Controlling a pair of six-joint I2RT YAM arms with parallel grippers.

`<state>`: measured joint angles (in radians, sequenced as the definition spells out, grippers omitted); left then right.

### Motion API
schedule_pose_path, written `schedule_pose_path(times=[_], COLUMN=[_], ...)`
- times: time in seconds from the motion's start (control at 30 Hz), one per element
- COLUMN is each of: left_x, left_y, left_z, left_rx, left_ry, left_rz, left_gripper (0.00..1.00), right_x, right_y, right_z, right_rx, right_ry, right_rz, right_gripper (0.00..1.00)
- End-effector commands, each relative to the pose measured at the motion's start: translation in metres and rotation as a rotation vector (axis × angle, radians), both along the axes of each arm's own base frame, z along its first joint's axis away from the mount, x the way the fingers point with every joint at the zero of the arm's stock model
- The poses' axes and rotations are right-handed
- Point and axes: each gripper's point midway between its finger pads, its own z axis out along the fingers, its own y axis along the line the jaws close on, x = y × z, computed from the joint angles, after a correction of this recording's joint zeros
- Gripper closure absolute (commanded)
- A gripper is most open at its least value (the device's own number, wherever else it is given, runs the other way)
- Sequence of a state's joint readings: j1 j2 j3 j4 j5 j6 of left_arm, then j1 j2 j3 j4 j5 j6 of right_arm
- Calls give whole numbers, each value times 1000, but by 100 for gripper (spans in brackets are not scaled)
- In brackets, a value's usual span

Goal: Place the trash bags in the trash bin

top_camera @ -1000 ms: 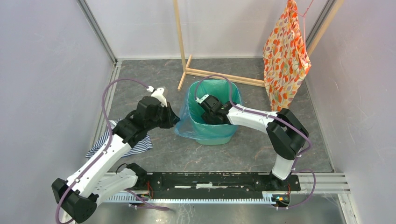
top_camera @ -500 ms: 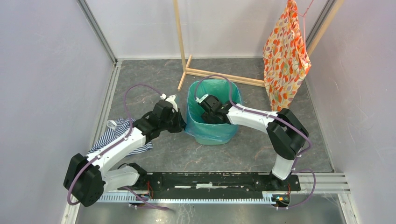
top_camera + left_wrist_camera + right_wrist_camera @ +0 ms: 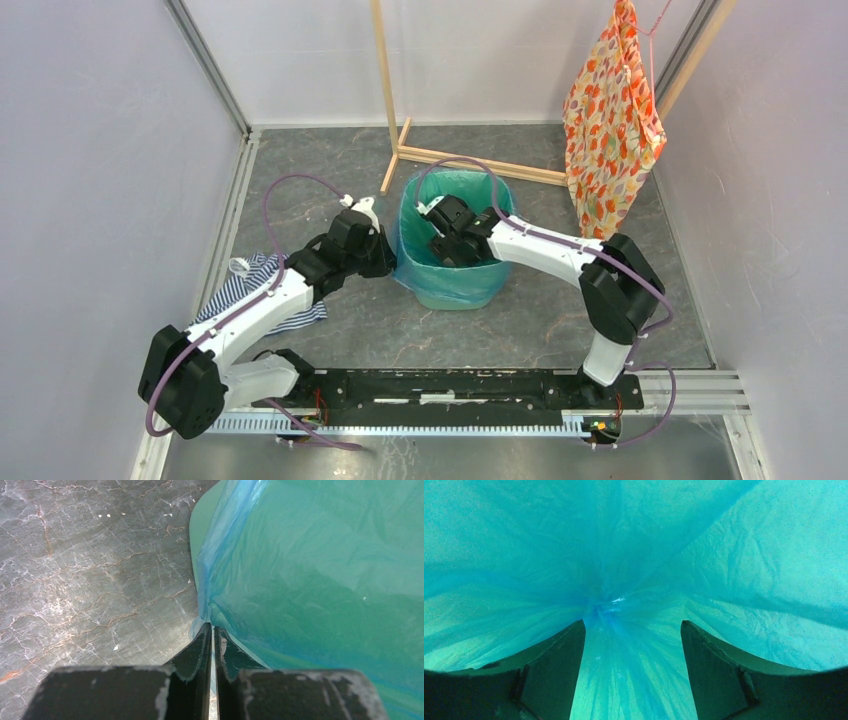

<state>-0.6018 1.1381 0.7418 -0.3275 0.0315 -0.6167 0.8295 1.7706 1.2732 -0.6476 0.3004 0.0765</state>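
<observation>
The mint-green trash bin point(image 3: 470, 292) stands at the table's middle with the light-blue trash bag point(image 3: 412, 262) lining it and folded down over its outer walls. My left gripper point(image 3: 390, 262) is shut on a pinch of the bag's edge at the bin's left outer wall; the left wrist view shows the film point(image 3: 212, 570) gathered at my closed fingertips point(image 3: 211, 628). My right gripper point(image 3: 450, 240) reaches down inside the bin, open and empty, and in the right wrist view its fingers point(image 3: 566, 652) flank the bag's gathered bottom point(image 3: 606, 610).
A blue-and-white striped cloth point(image 3: 235, 300) lies on the table under my left arm. A wooden stand point(image 3: 395, 150) is just behind the bin. An orange floral fabric point(image 3: 610, 130) hangs at the back right. Walls close in left, right and back.
My left arm came down beside the bin with the bag edge, pulling the loose film snug against the bin's left wall. The right gripper stayed inside the bin, shifting slightly back.
</observation>
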Motion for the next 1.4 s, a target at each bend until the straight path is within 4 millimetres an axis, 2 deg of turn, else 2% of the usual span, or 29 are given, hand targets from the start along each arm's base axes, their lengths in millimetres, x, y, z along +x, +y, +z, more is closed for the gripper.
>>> schedule_pose_path(times=[0.0,0.37,0.63,0.9,1.07,1.2,1.37], left_x=[11,13,16,21,21,21,18], left_y=[-3,4,16,37,46,44,37], left_z=[18,19,32,71,96,133,175], left_rx=[-9,22,69,129,137,103,41], left_ry=[-48,-56,-83,-166,-208,-265,-339], left_rz=[17,43,76,135,155,146,96], left_gripper=[88,87,79,61,55,51,38], right_x=[6,5,4,4,1,-1,-9], right_y=[10,14,18,25,27,23,6], right_z=[40,74,113,166,199,228,270], right_rx=[87,151,245,375,461,526,622], right_ry=[-55,-95,-156,-247,-303,-372,-498], right_rz=[2,9,23,39,59,57,35], right_gripper=[23,22,20,13,11,9,4])
